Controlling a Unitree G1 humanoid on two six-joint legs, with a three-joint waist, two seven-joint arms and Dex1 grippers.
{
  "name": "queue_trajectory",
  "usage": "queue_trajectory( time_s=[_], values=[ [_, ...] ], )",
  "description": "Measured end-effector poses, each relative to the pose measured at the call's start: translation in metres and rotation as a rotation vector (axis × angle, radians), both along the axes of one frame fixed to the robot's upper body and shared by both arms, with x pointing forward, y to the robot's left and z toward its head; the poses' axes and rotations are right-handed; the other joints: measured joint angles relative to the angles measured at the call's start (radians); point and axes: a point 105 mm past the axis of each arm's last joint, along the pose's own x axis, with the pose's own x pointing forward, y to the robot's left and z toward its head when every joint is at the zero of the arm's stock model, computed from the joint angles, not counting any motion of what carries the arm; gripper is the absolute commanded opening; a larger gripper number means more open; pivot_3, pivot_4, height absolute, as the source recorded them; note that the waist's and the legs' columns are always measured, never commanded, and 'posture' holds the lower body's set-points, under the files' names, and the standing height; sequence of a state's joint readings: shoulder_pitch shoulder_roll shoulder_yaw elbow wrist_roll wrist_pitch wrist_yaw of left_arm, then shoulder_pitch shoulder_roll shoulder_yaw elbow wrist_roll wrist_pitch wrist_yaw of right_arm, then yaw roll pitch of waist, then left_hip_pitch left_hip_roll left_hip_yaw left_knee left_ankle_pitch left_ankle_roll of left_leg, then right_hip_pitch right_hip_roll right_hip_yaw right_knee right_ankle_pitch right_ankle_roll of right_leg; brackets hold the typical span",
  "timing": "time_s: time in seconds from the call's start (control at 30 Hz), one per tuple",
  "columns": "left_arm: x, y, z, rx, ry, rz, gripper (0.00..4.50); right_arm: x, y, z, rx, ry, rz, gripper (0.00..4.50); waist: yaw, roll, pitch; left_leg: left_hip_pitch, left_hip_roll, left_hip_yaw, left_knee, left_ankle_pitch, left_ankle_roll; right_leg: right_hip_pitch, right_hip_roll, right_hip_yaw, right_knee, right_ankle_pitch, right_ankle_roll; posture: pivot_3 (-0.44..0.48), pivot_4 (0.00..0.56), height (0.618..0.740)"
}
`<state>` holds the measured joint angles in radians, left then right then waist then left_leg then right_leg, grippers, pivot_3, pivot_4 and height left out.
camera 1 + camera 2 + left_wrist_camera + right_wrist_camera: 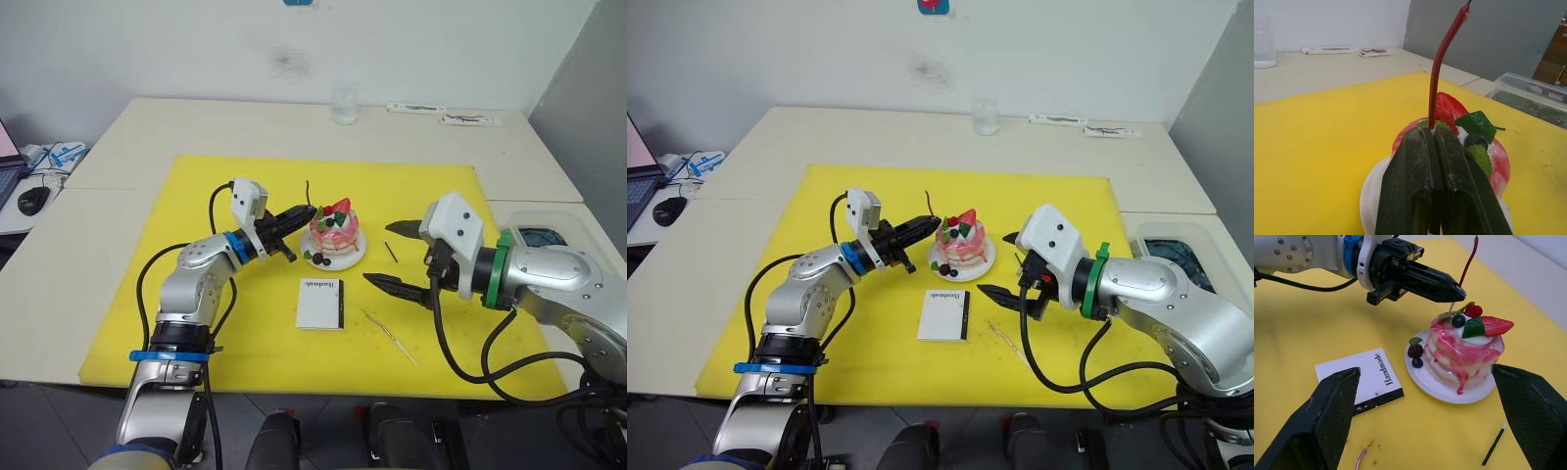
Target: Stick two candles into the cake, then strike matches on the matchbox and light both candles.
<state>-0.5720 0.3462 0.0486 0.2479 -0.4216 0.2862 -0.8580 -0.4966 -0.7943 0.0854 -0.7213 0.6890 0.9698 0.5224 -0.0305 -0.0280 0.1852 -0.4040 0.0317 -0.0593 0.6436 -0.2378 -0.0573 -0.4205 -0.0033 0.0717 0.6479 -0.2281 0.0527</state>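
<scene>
Left gripper (1452, 288) clamped on first candle (1442, 58) at cake (1466, 350) top's 10 o'clock edge; right gripper (392, 257) wide open, empty, at cake's 4 o'clock; risk: thin curved candle buckles or skids off icing, tipping cake.

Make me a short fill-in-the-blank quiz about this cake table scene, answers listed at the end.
1. The left hand is shut on a thin red ____.
2. The right hand has its fingers ____, holding nothing.
3. The matchbox lies flat on the ____ mat.
4. The cake is topped with a red ____.

Missing words: candle; open; yellow; strawberry
</scene>
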Motion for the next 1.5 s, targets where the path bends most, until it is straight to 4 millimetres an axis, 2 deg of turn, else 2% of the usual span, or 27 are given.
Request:
queue_trajectory(
  time_s=[0.57,0.67,0.77,1.03,1.07,1.2,1.3,1.37,1.5],
  values=[
    [0.001,-0.002,-0.011,-0.016,0.001,0.026,0.00,0.000,0.000,0.000,0.001,0.000,0.001,4.47,0.000,0.000,0.000,0.001,0.000,0.000,0.000,0.000,0.000,0.001,0.000,0.000,0.000,0.000,0.000,0.000,0.150,0.740],
    [0.001,-0.001,-0.010,-0.027,0.008,0.035,0.81,0.000,0.000,0.000,0.001,0.001,0.001,4.50,0.000,0.000,0.000,0.001,0.000,0.000,0.000,0.000,0.000,0.001,0.000,0.000,0.001,0.000,0.000,0.000,0.150,0.740],
    [0.000,0.004,-0.009,-0.034,0.029,0.053,1.81,-0.001,0.000,-0.001,0.002,0.004,0.001,4.50,-0.001,0.000,0.000,0.001,0.000,0.000,0.000,0.000,0.000,0.001,0.000,0.000,0.001,0.000,0.000,0.000,0.150,0.740],
    [-0.007,0.032,0.023,-0.038,-0.038,0.134,4.44,-0.001,0.000,-0.001,0.017,0.006,0.000,4.50,-0.001,0.000,0.000,0.001,0.000,0.000,0.000,0.000,0.000,0.001,0.000,0.000,0.001,0.000,0.000,0.000,0.150,0.740],
    [-0.010,0.034,0.026,-0.030,-0.042,0.138,4.47,-0.001,0.000,-0.001,0.019,0.006,-0.001,4.50,-0.001,0.000,0.000,0.001,0.000,0.000,0.000,0.000,0.000,0.001,0.000,0.000,0.001,0.000,0.000,0.000,0.150,0.740],
    [-0.032,0.044,0.038,0.079,-0.078,0.097,4.47,-0.001,-0.006,0.003,0.036,-0.006,-0.023,4.50,-0.002,0.000,0.000,0.001,0.000,0.000,-0.001,0.000,0.000,0.000,0.000,0.000,0.000,0.000,0.000,0.000,0.150,0.740],
    [-0.064,0.048,0.030,0.239,-0.035,-0.027,4.47,-0.008,-0.017,-0.004,0.028,0.024,-0.042,4.50,-0.002,0.000,0.000,0.001,0.001,0.001,-0.002,0.000,0.000,0.000,0.000,0.000,0.000,-0.002,-0.002,0.000,0.150,0.740],
    [-0.087,0.043,0.018,0.330,0.018,-0.148,4.47,-0.015,-0.026,-0.012,0.008,0.052,-0.058,4.50,-0.001,0.000,0.000,0.002,0.001,0.001,-0.003,0.000,0.000,0.000,0.000,0.000,0.000,-0.003,-0.004,0.000,0.150,0.740],
    [-0.135,0.019,0.003,0.399,0.100,-0.412,4.47,-0.038,-0.044,-0.043,-0.057,0.168,-0.102,4.50,0.005,0.000,0.000,0.002,0.001,0.001,-0.002,0.000,0.000,0.001,-0.001,0.000,-0.001,-0.006,-0.008,0.000,0.150,0.740]
  ],
)
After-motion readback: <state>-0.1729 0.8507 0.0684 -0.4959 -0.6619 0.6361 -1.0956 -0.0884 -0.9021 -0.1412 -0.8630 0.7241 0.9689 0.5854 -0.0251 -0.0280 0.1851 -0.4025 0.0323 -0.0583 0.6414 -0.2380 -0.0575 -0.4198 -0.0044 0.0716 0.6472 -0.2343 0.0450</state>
